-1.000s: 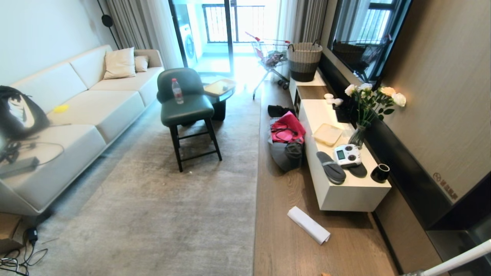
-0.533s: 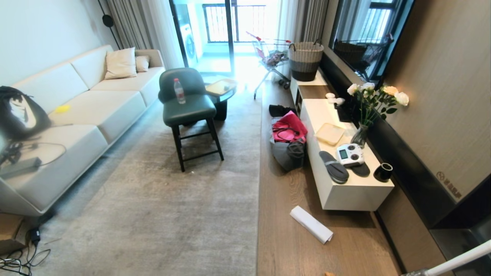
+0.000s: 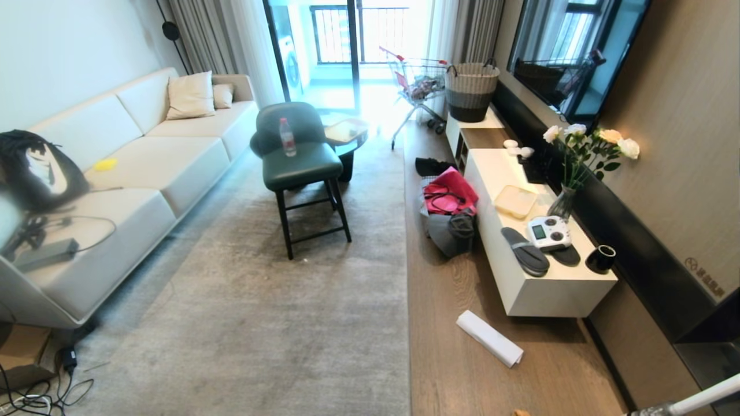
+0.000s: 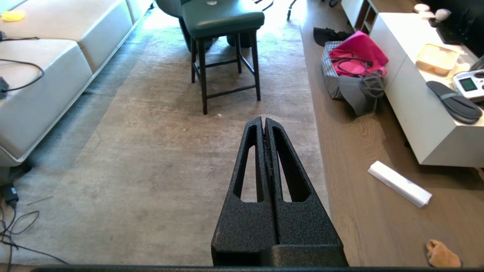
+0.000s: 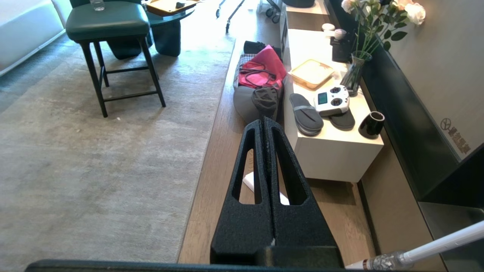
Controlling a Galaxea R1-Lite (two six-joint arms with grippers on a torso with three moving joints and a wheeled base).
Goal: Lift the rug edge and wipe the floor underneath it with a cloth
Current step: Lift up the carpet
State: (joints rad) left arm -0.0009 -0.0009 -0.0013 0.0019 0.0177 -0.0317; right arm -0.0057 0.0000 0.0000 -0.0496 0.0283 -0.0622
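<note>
Overhead, from the head view, the rug edge (image 3: 406, 277) runs straight along the floor (image 3: 457, 370), lying flat. A white paper roll (image 3: 489, 338) rests on the planks before the white cabinet (image 3: 537, 289), and a sliver of the cloth (image 3: 521, 412) peeks in at the bottom border.

Next, the left wrist view: the left gripper (image 4: 263, 121) hangs above the rug, fingers pressed together and empty. The cloth (image 4: 441, 254) lies crumpled on bare floor, well apart from the rug edge (image 4: 321, 166).

Lastly, the right wrist view: the right gripper (image 5: 263, 122) hovers over the floor (image 5: 211, 181) beside the rug, fingers together, holding nothing.
</note>
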